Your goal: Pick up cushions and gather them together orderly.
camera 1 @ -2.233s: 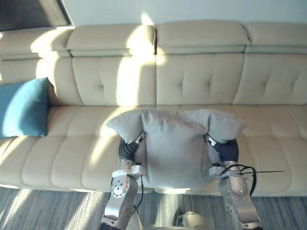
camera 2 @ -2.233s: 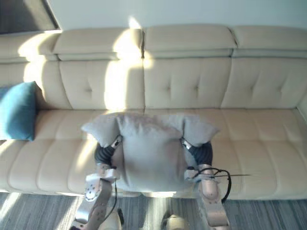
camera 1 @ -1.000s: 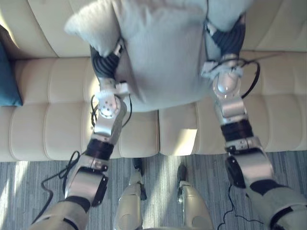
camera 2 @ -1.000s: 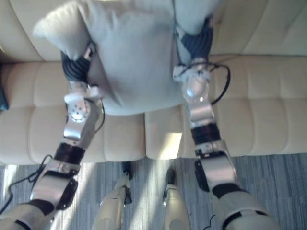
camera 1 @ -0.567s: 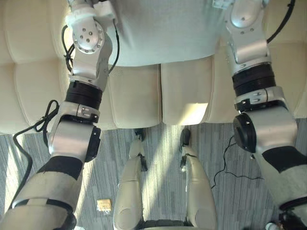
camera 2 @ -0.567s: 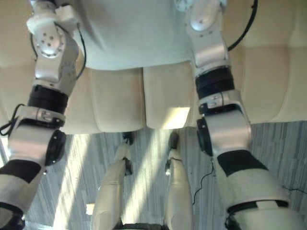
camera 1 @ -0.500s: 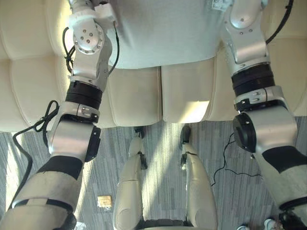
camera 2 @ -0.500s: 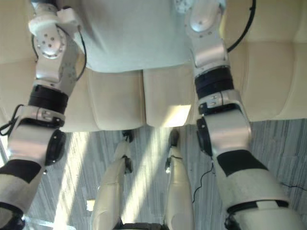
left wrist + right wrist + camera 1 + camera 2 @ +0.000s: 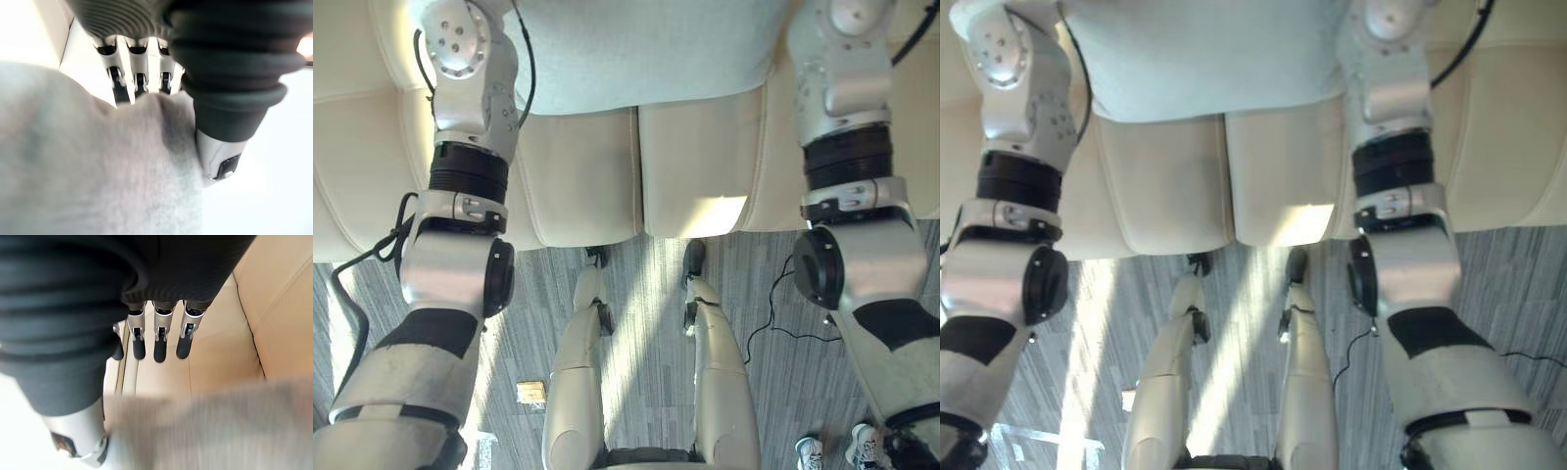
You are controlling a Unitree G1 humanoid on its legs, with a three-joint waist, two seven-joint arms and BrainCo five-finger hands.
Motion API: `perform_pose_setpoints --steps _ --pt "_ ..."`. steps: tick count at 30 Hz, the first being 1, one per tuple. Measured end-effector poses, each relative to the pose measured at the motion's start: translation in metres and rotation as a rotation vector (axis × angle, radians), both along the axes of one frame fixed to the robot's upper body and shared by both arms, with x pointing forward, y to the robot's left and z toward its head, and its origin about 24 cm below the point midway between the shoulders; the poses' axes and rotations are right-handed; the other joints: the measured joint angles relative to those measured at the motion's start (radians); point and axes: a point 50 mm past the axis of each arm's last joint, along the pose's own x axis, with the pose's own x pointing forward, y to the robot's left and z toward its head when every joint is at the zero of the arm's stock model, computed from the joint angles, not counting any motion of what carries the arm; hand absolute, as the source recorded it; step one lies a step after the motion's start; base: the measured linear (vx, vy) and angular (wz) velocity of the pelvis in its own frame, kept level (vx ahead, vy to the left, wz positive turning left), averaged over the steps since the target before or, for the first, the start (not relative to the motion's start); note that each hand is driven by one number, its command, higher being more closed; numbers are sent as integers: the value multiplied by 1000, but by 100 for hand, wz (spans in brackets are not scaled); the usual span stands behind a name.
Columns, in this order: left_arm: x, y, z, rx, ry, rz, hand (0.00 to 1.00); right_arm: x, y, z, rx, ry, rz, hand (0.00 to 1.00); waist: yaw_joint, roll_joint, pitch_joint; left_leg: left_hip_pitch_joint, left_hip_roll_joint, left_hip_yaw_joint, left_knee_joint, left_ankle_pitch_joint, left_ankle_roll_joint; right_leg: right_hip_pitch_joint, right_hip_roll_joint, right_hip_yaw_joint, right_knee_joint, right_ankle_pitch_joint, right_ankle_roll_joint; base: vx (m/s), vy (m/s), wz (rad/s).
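A pale grey cushion (image 9: 636, 59) lies on the cream sofa seat (image 9: 578, 186), between my two forearms in the eye views. In the left wrist view my left hand (image 9: 139, 78) stretches straight fingers along the cushion (image 9: 98, 171), with their tips at its edge. In the right wrist view my right hand (image 9: 160, 340) holds its fingers straight over the sofa seat (image 9: 220, 352). Its dark tips are clear of the cushion (image 9: 210, 426), which lies beside the palm.
The sofa's front edge (image 9: 1263, 230) meets a grey striped carpet (image 9: 773, 294). A small flat object (image 9: 530, 392) lies on the carpet at the lower left. A person's shoes (image 9: 808, 452) stand at the lower right.
The eye views have tilted further down towards the carpet since two seconds ago, so the blue cushion and the backrest have left the picture. The grey cushion stays between my forearms.
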Motion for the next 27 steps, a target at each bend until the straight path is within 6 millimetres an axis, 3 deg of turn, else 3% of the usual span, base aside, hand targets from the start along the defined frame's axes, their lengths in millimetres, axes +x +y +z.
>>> perform_pose_setpoints --steps 1,2,4,5,7,11,14,16,17,19,27 --pt "0 6 -4 -1 10 7 0 -1 -7 -3 5 2 -3 0 -1 0 0 8 0 0 0 0 0 6 -1 -1 4 0 0 -3 -38 2" --pt "1 27 -28 -1 66 35 0 -3 -30 -23 -4 37 -31 0 -2 -2 -5 50 -1 6 -2 -12 -8 49 -2 -5 4 -15 0 -7 -36 1" --pt "1 48 -61 14 144 53 0 -1 -51 -54 -6 104 -36 0 6 -14 -49 70 0 16 6 -50 -14 68 -6 -9 11 -47 -6 -13 -58 -2" --pt "-1 54 -67 15 153 63 0 -2 -54 -59 -9 113 -36 0 6 -14 -52 77 2 17 5 -50 -15 74 -5 -10 12 -47 -7 -7 -73 -2" --pt "-8 74 -103 -14 220 73 0 -6 -66 -92 -24 175 -20 0 5 -15 -54 136 7 18 3 -54 -18 135 -2 -16 11 -56 -12 -1 -88 1" --pt "-26 84 -160 -15 316 73 0 -19 -70 -149 -71 279 -9 0 10 -16 -88 187 11 16 -2 -68 -12 196 -2 -37 -1 -70 -14 49 -74 8" --pt "-43 67 -227 -85 445 26 0 -37 -69 -214 7 380 14 0 26 -21 -107 242 6 13 -4 -68 -13 260 -7 -52 -9 -87 -12 102 -65 11" --pt "-68 46 -290 -133 606 -5 0 -53 -58 -281 88 550 50 0 31 -26 -133 292 5 2 -17 -75 -19 322 -6 -66 -26 -97 -13 143 -63 17" --pt "-74 42 -303 -138 645 -11 0 -58 -55 -293 109 584 57 0 32 -27 -137 303 5 0 -17 -78 -20 336 -7 -75 -33 -99 -15 128 -59 14" --pt "-106 18 -358 -140 847 -66 0 -90 -45 -350 174 754 59 0 39 -34 -175 366 4 -2 -33 -102 -25 407 -7 -88 -53 -113 -15 116 -49 10" --pt "-183 -17 -461 -85 1350 -158 0 -174 -16 -470 359 1233 81 0 36 -63 -336 537 -3 6 -42 -152 -34 613 -12 -112 -139 -132 -6 100 -16 3"
